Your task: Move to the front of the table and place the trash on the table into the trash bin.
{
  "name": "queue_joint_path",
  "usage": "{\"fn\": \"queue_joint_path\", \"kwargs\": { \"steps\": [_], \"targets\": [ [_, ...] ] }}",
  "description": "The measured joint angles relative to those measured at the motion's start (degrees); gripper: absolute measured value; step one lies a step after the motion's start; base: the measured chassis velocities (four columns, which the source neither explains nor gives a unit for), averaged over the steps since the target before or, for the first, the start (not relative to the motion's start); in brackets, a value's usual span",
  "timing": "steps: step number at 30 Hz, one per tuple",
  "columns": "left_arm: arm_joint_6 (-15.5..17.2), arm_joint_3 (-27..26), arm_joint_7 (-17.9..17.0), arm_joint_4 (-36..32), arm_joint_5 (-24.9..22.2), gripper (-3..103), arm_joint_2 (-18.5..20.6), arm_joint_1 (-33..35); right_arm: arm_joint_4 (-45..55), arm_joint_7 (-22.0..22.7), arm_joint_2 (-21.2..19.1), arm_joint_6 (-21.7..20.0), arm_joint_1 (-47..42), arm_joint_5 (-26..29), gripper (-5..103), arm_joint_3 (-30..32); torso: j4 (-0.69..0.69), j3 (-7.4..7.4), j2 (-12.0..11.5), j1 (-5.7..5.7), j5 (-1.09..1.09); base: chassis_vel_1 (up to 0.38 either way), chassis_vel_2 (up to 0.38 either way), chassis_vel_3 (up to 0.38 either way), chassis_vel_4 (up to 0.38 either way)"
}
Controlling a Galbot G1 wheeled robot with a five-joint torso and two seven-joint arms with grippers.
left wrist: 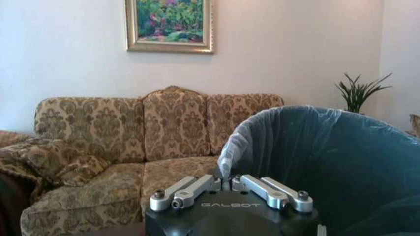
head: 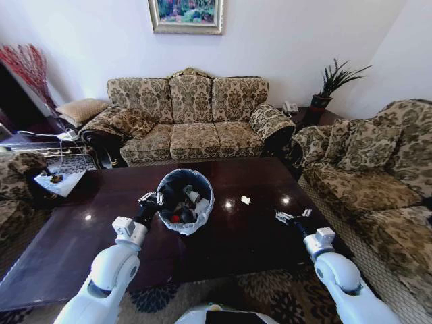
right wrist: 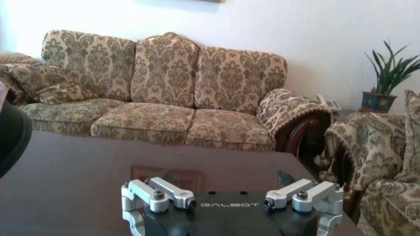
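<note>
Head view: dark desk [head: 101,250] in front of sofa [head: 192,118]. Bin [head: 185,201] is held up above desk, left of centre, w/ white bag over rim; bottle [head: 196,200] w/ red bits lies inside. Left gripper [head: 151,200] at bin's near-left rim, closed onto the rim/bag. One white scrap [head: 246,200] lies on desk right of bin, apart from it. Right gripper [head: 292,217] hovers over desk's right part, near scrap but not touching, nothing in it.

Left wrist view: left gripper [left wrist: 227,182] w/ fingers drawn together at bin [left wrist: 315,162] rim, pinching bag edge. Sofa and painting [left wrist: 170,25] behind.

Right wrist view: right gripper [right wrist: 233,233] fingers spread wide, empty, above desk [right wrist: 85,167]. Bin edge [right wrist: 13,140] at side.
</note>
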Motion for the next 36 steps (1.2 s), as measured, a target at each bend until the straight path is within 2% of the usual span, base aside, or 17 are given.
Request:
{"fn": "queue_joint_path", "kwargs": {
  "steps": [12,15,16,19,23,33,36],
  "targets": [
    [0.37,0.06,0.44,-0.57,-0.01,3,-0.89,1.46,-2.49,0.12,-0.61,-0.24,2.87,0.26,100,-4.35,0.01,0.01,-0.01,0.04,-0.02,-0.084,0.086,0.084,-0.069],
    [0.42,-0.3,0.51,-0.57,0.2,3,-1.41,1.93,-6.83,0.07,-1.67,0.15,6.7,3.39,100,-9.3,0.0,0.01,0.0,0.01,-0.01,0.0,0.0,0.0,0.0],
    [0.42,-0.3,0.51,-0.57,0.2,3,-1.41,1.93,-6.83,0.07,-1.67,0.15,6.7,3.39,100,-9.3,0.0,0.01,0.0,0.01,-0.01,0.0,0.0,0.0,0.0],
    [0.47,-0.44,0.37,0.01,0.57,3,-1.58,2.34,-12.85,0.09,-1.97,2.83,11.98,3.64,100,-15.66,0.01,0.0,0.0,-0.02,0.0,0.0,0.0,0.0,0.0],
    [0.1,-0.59,-0.4,1.08,1.46,3,-1.55,2.42,-18.06,0.11,-1.7,4.38,17.08,3.73,100,-20.47,0.04,0.01,-0.01,0.0,-0.02,0.0,0.0,0.0,0.0],
    [-0.06,-1.14,-0.98,1.94,1.5,3,-0.83,2.53,-30.87,-0.08,1.65,6.17,25.73,5.54,100,-25.53,0.01,0.01,0.0,0.0,-0.01,0.0,0.0,0.0,0.0],
    [-0.06,-1.32,-1.04,2.35,1.4,3,-0.43,2.41,-35.63,-1.62,3.05,7.31,28.38,5.4,100,-26.31,0.02,0.01,-0.01,0.01,-0.01,0.0,0.0,0.0,0.0]
  ]
}}
